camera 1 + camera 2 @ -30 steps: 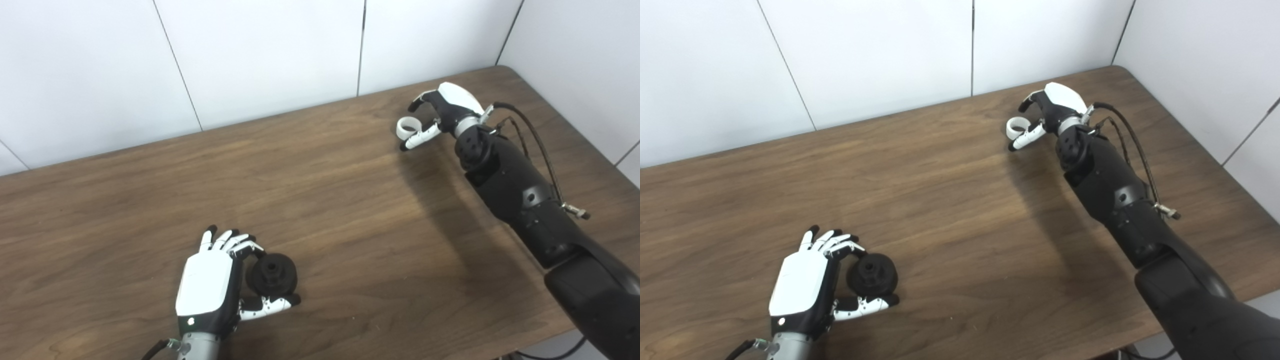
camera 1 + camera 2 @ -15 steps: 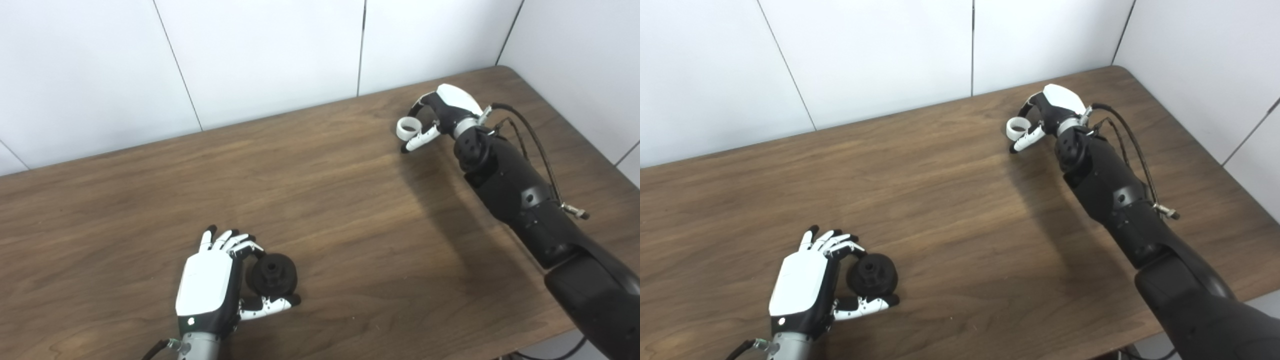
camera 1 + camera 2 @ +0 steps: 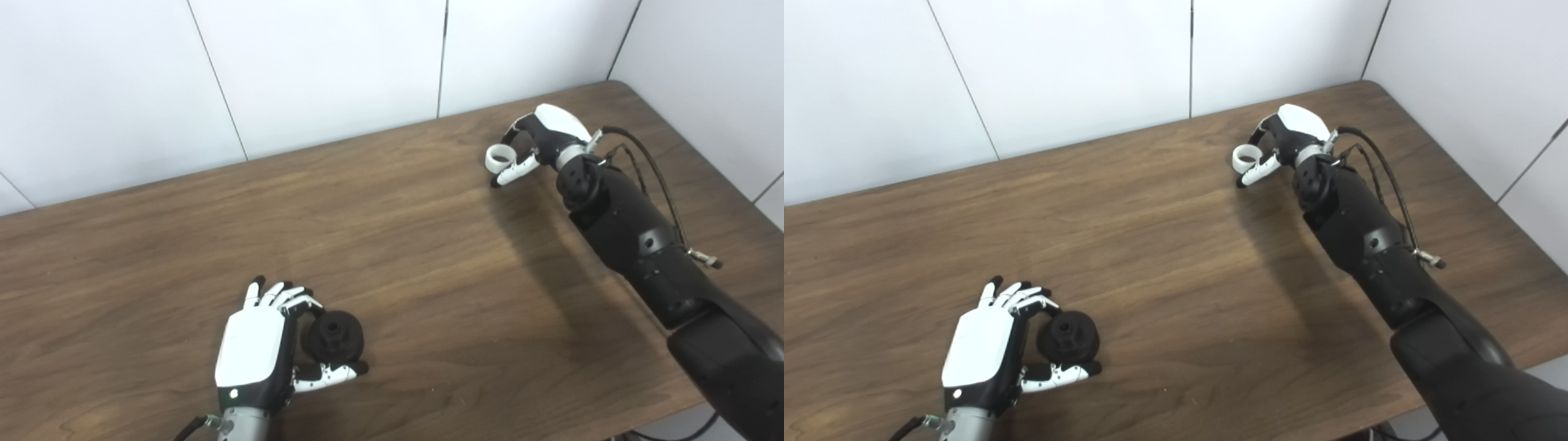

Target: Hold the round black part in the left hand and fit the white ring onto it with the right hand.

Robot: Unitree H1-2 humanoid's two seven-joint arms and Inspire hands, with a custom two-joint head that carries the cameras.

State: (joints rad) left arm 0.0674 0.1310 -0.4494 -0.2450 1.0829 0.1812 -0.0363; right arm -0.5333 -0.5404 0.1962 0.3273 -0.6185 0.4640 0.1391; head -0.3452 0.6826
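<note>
The left hand lay near the front edge of the wooden table, its white back turned up and its fingers and thumb curled around the round black part, whose central hole faced upward. The right hand, on an arm stretched toward the far right corner, was bent at the wrist, with fingers and thumb pinching the white ring. The ring sat tilted, its opening facing up and to the left; contact with the table could not be judged.
</note>
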